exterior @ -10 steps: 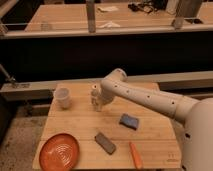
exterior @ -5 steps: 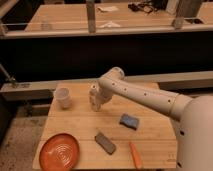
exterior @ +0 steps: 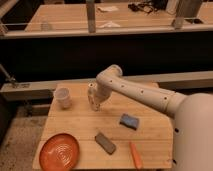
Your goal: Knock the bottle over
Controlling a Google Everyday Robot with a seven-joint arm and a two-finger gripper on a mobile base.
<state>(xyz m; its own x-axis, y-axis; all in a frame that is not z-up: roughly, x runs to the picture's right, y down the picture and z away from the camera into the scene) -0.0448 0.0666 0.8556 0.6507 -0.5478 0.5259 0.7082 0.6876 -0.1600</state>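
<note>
My gripper (exterior: 94, 101) hangs down from the white arm's wrist (exterior: 111, 76) over the back middle of the wooden table (exterior: 150, 125), right of the cup. A slim whitish upright shape at the gripper's left side looks like the bottle (exterior: 90, 95), right against the gripper; I cannot separate the two clearly. The wider translucent white cup (exterior: 62, 97) stands upright at the table's back left, a short way left of the gripper.
An orange plate (exterior: 59, 151) lies at the front left. A dark grey block (exterior: 105, 143) lies front middle, a blue sponge (exterior: 129, 121) to the right, and an orange carrot-like stick (exterior: 135, 154) near the front edge. A rail and dark counter run behind the table.
The gripper and wrist have shifted slightly left and toward the back and are still moving slowly. The cup and the other things have not moved.
</note>
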